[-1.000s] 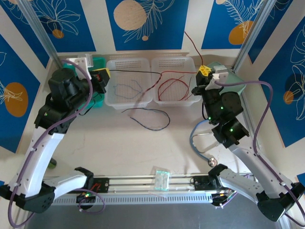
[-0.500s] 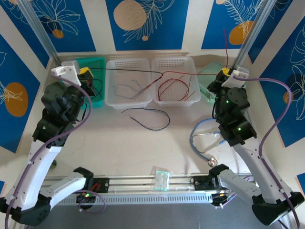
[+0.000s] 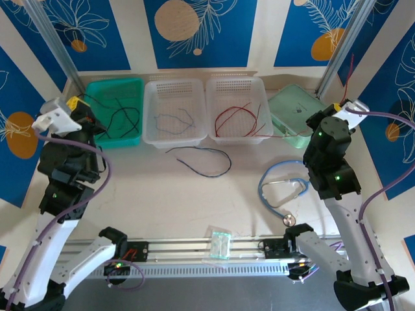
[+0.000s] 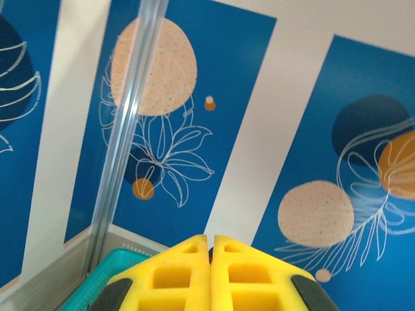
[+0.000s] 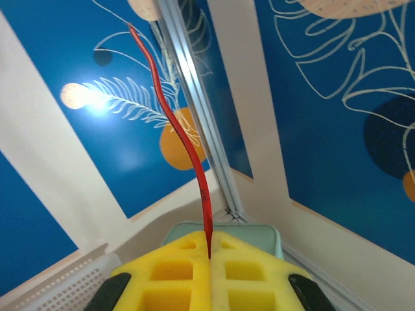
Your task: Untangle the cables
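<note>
The right hand has its yellow pads clamped on the red cable. A long free end pokes up past the pads, so the grip sits well back from the tip. In the top view that hand hangs raised at the far right, over the mint tray. The rest of the red cable seems to trail left to the right basket, where other red cable lies in loops.

The left hand has its pads pressed together, and a bit of the black cable shows between them in its own camera. It's up at the far left beside the green tray. The rest of the black cable lies in that tray.

A blue-ish cable sits in the middle basket, and a loose dark cable curls on the counter just near of the baskets. The stethoscope is on the near right, not part of this.

To do this bit well, the right hand should probably draw the red cable slowly and low. Even with this much cable past the pads, a jerk could slip it out. The basket mesh and rim look like snag spots too, so lift it clear of the rim before going sideways. Steer clear of the stethoscope tube on the way.
</note>
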### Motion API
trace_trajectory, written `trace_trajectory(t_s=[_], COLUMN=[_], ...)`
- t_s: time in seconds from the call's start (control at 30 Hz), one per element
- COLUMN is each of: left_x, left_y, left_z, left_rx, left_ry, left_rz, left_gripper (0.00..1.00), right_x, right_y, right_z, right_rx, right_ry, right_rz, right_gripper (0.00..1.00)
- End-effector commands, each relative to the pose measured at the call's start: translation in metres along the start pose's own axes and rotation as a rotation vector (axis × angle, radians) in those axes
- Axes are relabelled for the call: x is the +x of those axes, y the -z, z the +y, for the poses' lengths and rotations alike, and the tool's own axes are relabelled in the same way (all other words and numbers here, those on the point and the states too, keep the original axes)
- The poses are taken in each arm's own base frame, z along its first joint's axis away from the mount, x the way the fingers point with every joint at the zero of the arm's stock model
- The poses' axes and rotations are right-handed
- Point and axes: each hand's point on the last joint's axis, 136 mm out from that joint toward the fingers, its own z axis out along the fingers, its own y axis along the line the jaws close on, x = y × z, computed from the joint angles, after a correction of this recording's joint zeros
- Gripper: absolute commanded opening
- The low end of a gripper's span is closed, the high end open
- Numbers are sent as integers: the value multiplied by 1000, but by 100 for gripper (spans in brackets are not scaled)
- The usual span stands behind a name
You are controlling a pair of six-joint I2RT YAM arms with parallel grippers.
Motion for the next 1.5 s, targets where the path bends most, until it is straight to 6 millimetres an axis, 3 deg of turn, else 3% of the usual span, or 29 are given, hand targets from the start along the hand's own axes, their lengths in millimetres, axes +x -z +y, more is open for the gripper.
trace_trajectory(t_s=[0.0,0.13,0.33,0.53,0.63,0.73,0.9,1.07,1.33,1.47], left_x=[-25,-33,-39,-70,-79,-78,-67,-53,-8,30], left_y=[6,1,-28,-54,-68,-86,-120,-152,-203,-228], left_z=[14,1,-53,-87,-98,-103,-95,-63,-16,10], left_rx=[-57,-10,139,190,196,202,188,93,59,27], left_ry=[96,74,-107,-191,-227,-235,-219,-246,-138,-91], left_rz=[-90,-107,8,-43,-50,-32,27,48,122,203], left_gripper=[0,0,0,0,0,0,0,0,0,0], right_x=[-12,-15,-24,-36,-47,-71,-112,-137,-123,-113], right_y=[5,4,7,17,24,43,68,83,79,78], right_z=[-15,-11,-4,7,8,12,14,17,35,40], right_rx=[66,35,-21,-116,-145,-234,-318,-380,-442,-464], right_ry=[-74,-86,-104,-126,-148,-204,-238,-234,-182,-188], right_rz=[-23,-16,-17,-11,-24,-50,-101,-157,-99,-54], right_gripper=[0,0,0,0,0,0,0,0,0,0])
